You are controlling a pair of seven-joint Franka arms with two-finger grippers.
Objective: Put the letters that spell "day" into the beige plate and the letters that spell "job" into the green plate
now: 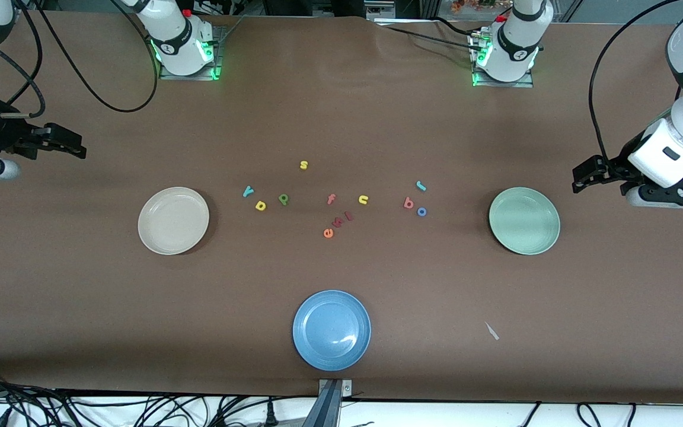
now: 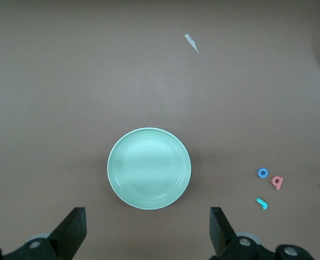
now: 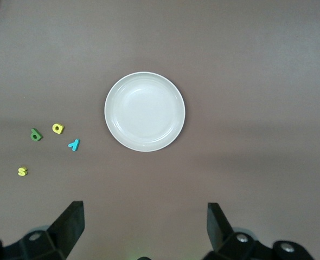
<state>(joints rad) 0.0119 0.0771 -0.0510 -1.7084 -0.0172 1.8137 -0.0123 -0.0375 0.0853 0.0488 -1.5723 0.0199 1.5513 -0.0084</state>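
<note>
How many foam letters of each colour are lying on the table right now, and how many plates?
Teal foam letters: 2 (y, j)
Yellow foam letters: 3 (s, d, u)
Green foam letter: 1
Pink foam letters: 3 (f, two more)
Orange-red foam e: 1
Salmon-red foam b: 1
Blue foam ring o: 1
Letters total: 12
Round plates: 3 (beige, mint-green, blue)

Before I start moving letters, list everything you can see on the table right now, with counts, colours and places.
beige plate: 1, cream, toward the right arm's end.
green plate: 1, mint, toward the left arm's end.
blue plate: 1, nearest the front camera.
"day" letters: 3, teal, yellow, green, beside the beige plate.
"job" letters: 3, teal, salmon, blue, beside the green plate.
other letters: 6, yellow, pink, red, mid-table.
paper scrap: 1, whitish.
left gripper: open, waiting.
right gripper: open, waiting.
</note>
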